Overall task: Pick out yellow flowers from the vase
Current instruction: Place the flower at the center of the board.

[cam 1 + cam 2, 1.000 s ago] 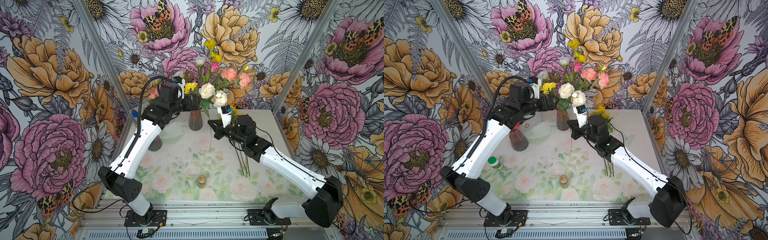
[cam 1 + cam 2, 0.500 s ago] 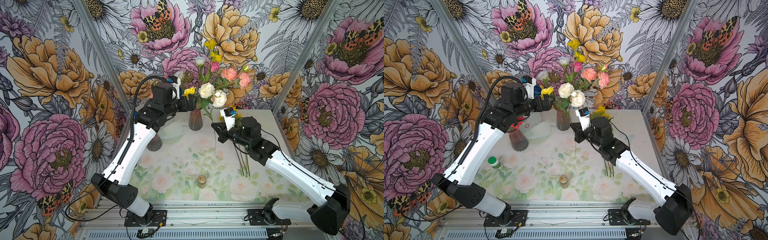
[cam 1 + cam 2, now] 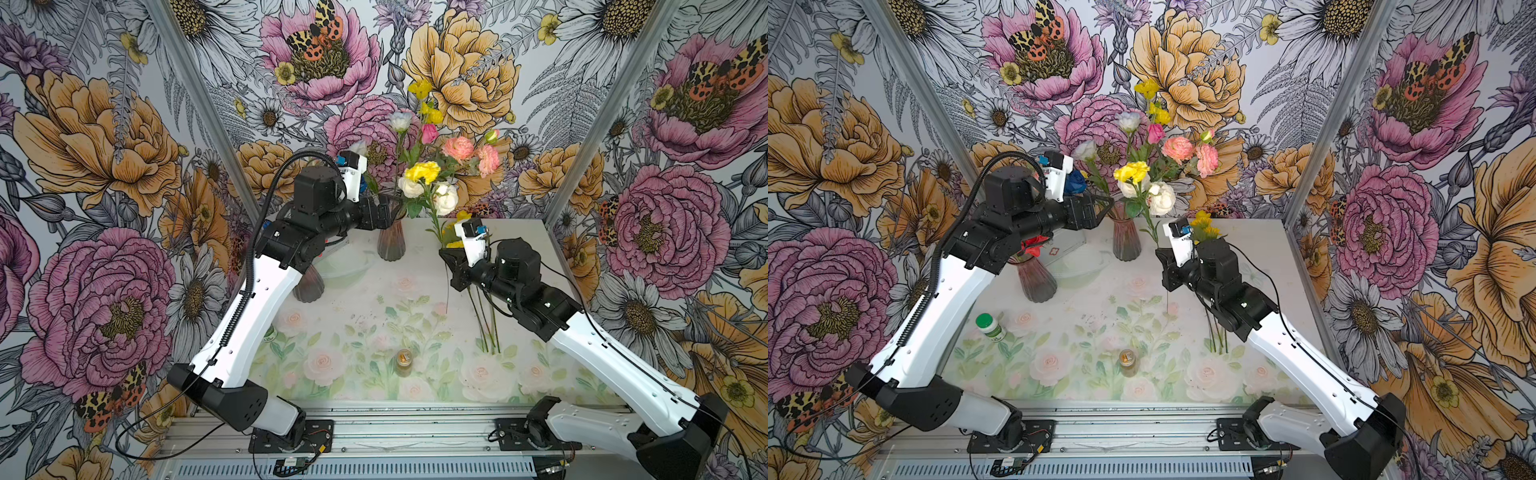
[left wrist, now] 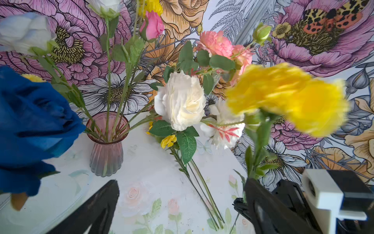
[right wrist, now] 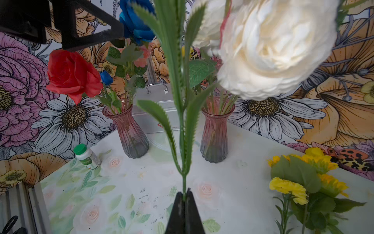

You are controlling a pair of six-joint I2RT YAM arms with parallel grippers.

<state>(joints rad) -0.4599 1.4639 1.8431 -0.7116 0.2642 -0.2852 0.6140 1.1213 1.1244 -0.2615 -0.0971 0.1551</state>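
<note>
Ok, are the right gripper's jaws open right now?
No: in the right wrist view the right gripper is pinched shut on a green flower stem, with no gap left beside it.

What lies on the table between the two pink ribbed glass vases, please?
A clear glass dish lies there, with a silver metal case just behind it. This shows in a top view and in the right wrist view.

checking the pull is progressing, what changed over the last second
The right gripper, shut on the stem of the ruffled yellow flower, drew back from the pink vase toward its own side, and the bloom swung right across the bouquet. The left arm shifted slightly left. Unchanged: left gripper open beside the vase, picked yellow flowers lying on the table.
</note>
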